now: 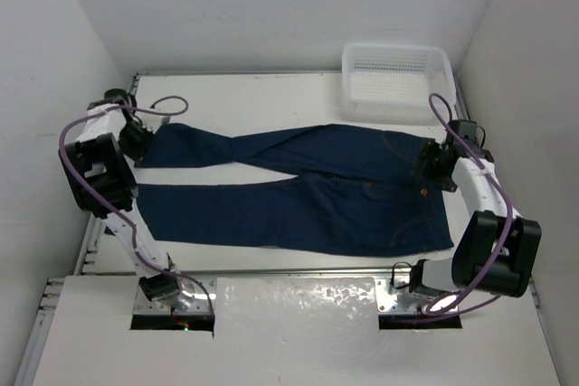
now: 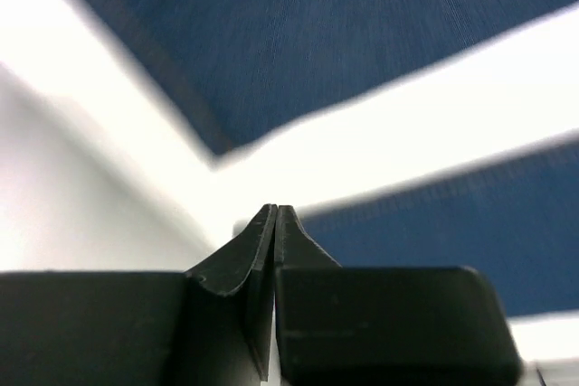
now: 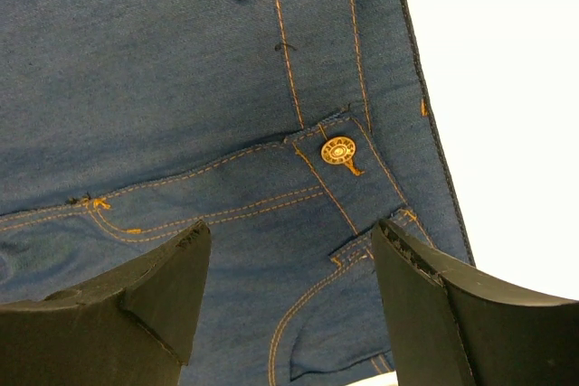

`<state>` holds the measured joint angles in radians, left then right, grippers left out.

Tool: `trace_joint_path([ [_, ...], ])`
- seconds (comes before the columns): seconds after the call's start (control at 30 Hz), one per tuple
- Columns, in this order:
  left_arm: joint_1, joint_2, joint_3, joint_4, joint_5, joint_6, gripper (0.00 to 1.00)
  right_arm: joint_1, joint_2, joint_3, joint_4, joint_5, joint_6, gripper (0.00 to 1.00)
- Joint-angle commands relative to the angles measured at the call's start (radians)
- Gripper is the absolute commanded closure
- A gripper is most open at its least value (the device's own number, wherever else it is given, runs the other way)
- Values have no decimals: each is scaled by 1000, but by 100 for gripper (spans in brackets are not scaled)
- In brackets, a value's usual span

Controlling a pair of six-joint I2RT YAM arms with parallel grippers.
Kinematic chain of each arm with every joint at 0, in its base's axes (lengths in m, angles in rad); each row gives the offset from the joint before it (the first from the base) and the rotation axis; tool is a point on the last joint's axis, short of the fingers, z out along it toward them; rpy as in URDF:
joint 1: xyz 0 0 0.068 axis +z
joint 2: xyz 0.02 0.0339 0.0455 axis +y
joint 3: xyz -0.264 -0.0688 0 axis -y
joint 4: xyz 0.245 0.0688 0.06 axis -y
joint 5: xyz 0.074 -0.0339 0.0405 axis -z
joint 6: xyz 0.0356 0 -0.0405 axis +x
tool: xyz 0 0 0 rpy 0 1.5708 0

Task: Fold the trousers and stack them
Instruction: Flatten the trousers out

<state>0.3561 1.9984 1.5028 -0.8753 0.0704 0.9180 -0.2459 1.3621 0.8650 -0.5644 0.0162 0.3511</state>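
- The trousers (image 1: 298, 192) lie spread flat on the white tabletop (image 1: 271, 97). They are dark blue with orange stitching.
- Their waist is on the right side, and the two long legs point to the left.
- The legs lie close together near the waist and spread apart toward the left, with a strip of tabletop showing between their ends.
- The left arm (image 1: 99, 164) bends over to the ends of the legs.
- The left jaws are pressed together. In the left wrist view I see no cloth between them. Their tips sit over the bare white strip, with one leg's end just past them and the other leg off to the right.
- The right arm (image 1: 488, 196) reaches to the waist end.
- The right jaws stand wide apart and hold nothing. They hang over the front of the waist, and the small tan button (image 3: 338, 150) shows between them, a little farther on.
- A white mesh basket (image 1: 398, 48) sits at the far right corner of the tabletop, near the waist but not touching the trousers.
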Motion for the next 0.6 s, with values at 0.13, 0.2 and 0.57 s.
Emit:
trace_joint_path([
  [0.13,11,-211,180,-310,25,-51,100,5,-81,-34,58,-12,-12,30],
  [0.2,15,-216,200,-327,25,-53,100,5,-96,-46,64,-12,-11,30],
  [0.57,122,100,404,-234,139,-405,16,5,-97,-57,64,-79,-18,30],
])
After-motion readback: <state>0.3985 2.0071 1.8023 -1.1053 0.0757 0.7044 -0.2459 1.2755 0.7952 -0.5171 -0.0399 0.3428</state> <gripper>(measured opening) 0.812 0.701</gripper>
